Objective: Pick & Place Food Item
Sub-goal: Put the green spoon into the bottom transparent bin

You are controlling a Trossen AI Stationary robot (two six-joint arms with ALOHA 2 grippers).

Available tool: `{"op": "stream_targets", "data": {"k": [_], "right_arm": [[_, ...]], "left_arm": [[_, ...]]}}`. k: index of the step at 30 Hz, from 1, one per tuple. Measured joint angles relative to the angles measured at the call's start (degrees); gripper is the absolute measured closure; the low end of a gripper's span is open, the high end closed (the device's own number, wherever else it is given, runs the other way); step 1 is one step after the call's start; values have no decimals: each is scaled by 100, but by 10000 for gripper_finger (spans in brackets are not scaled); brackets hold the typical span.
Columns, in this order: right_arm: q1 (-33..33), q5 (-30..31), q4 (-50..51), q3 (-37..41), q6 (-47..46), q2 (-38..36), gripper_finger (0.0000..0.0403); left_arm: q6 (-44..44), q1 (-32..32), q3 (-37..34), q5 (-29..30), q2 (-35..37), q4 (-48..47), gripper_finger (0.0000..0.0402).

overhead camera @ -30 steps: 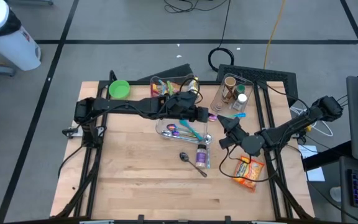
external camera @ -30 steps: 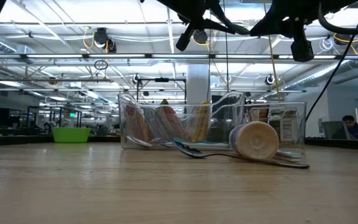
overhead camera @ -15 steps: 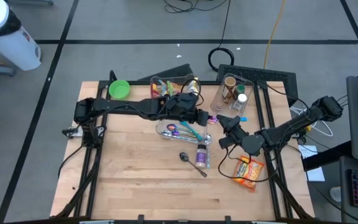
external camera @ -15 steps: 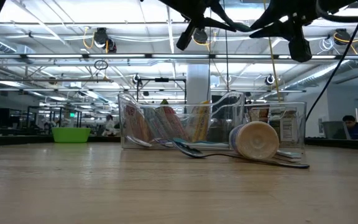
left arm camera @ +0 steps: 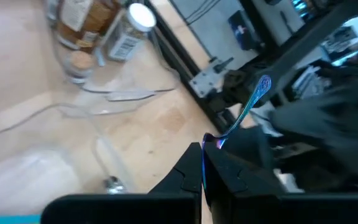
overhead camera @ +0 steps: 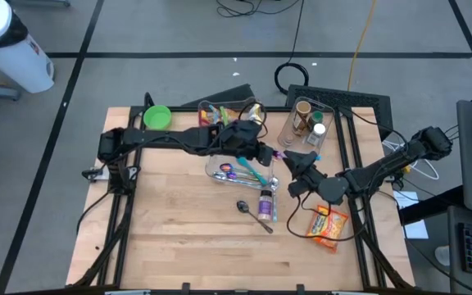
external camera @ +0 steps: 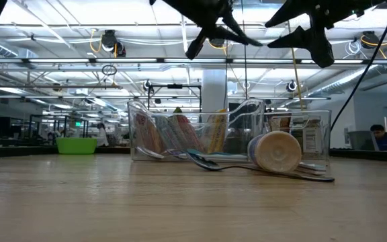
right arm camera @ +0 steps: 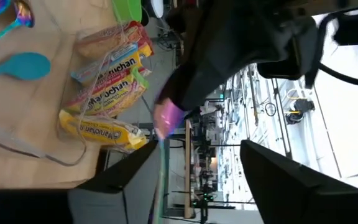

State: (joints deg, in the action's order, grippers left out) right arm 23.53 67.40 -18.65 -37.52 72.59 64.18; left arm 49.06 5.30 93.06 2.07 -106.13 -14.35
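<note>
A thin iridescent spoon [left arm camera: 242,113] hangs in the air between my two grippers, above the table's middle right. My left gripper [overhead camera: 267,154] is shut on one end of it. My right gripper [overhead camera: 295,164] faces it from the right with its fingers open; the spoon's handle [right arm camera: 163,163] runs between them without touching. An orange food packet [overhead camera: 328,227] lies flat on the table near the right edge. Ramen packets [right arm camera: 107,93] stand in a clear bin [overhead camera: 228,115] at the back. My left gripper pinches the spoon between its two fingers at the purple-tinted end [left arm camera: 209,142]. The fingers come slanting down from the table's left and lie along the spoon. The spoon is lifted clear, and its free end [left arm camera: 263,84] sticks out toward the right gripper.
A clear tray with coloured utensils [overhead camera: 240,170] lies under the left gripper. A spice bottle [overhead camera: 266,203] and a metal spoon [overhead camera: 252,213] lie in front of it. A clear bin of jars [overhead camera: 306,127] stands at the back right, a green bowl [overhead camera: 156,117] at the back left.
My right gripper has opened and let go of the spoon's handle, staying in place. My left gripper keeps hold of the spoon, which stays in the air between the two.
</note>
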Motion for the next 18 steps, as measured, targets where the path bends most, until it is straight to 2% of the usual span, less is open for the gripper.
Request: {"op": "stream_targets", "data": {"k": [8, 13, 18], "right_arm": [[4, -4, 5, 0, -450, -2, 163], [7, -41, 155, 0, -880, -117, 156], [7, -323, 546, 0, -1548, -398, 156]], "left_arm": [[-415, 191, 0, -4, 0, -582, 400], [-735, 315, 0, 94, 92, -1142, 400], [-1140, 427, 0, 372, 353, -1777, 401]]}}
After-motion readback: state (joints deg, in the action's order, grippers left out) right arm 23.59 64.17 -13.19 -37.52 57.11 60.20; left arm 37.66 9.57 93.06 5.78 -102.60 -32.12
